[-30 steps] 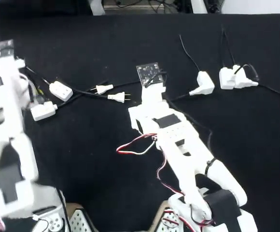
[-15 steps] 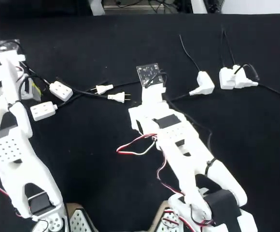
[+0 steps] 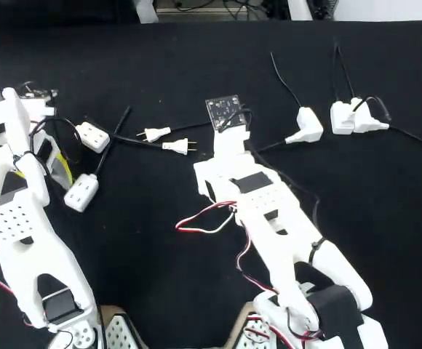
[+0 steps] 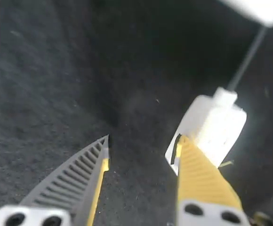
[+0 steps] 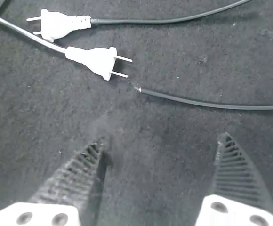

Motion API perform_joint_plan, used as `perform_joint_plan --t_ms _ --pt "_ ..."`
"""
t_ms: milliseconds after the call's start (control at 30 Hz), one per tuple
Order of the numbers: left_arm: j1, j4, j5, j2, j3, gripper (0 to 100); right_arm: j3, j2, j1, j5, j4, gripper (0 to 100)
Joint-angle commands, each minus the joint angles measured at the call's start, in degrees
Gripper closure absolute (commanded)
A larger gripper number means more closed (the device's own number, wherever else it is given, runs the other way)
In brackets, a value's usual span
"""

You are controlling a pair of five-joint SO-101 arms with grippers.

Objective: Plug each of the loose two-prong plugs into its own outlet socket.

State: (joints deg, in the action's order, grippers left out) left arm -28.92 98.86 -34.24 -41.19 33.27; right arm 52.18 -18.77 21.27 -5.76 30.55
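Two loose white two-prong plugs [image 3: 155, 134] [image 3: 178, 147] lie left of centre on their black cords. In the right wrist view both plugs [image 5: 61, 23] [image 5: 96, 59] sit a short way ahead of my right gripper [image 5: 160, 141], which is open with nothing between its fingers. One white outlet socket [image 3: 92, 136] lies left of the plugs and a second [image 3: 81, 192] nearer the front. My left gripper [image 3: 54, 166] is beside that second socket. In the left wrist view it [image 4: 142, 141] is open, and the socket [image 4: 214, 127] rests against the outer side of the yellow finger [image 4: 197, 174].
At the back right lie a white plug [image 3: 307, 125] on a cord and a white socket [image 3: 353, 116] with a plug seated in it. A thin black wire [image 5: 212, 104] crosses the cloth ahead of the right gripper. Red and white leads [image 3: 204, 218] hang beside the right arm.
The left arm has swung lower and inward along the table's left side. The nearer socket has slid toward the front and turned, dragging its cord. The right arm and the plugs are unmoved.
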Motion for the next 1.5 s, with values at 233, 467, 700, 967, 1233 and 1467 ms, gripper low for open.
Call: perform_joint_plan --t_ms 233,467,700,967,1233,1467 --pt "9.54 -7.3 -4.57 20.57 -31.87 79 -0.4 -2.59 0.53 -0.53 -0.88 68.4" --pt "24.75 -24.26 0.88 45.19 -62.9 79 -0.48 -2.68 0.44 -0.44 -0.79 68.4" --pt "26.77 -29.89 4.13 60.92 -70.11 79 -0.4 -2.68 -0.26 -0.44 -0.79 68.4" --pt "18.86 -31.21 21.71 51.43 -58.42 73 -1.27 -2.68 -2.9 -0.44 -0.88 68.4" --pt "22.81 -30.15 27.78 32.53 -40.22 73 -0.92 -2.24 -2.81 -0.44 -0.88 68.4" --pt "23.78 -30.24 31.03 21.27 -34.07 73 -0.92 -2.24 -2.73 -0.44 -0.79 68.4"
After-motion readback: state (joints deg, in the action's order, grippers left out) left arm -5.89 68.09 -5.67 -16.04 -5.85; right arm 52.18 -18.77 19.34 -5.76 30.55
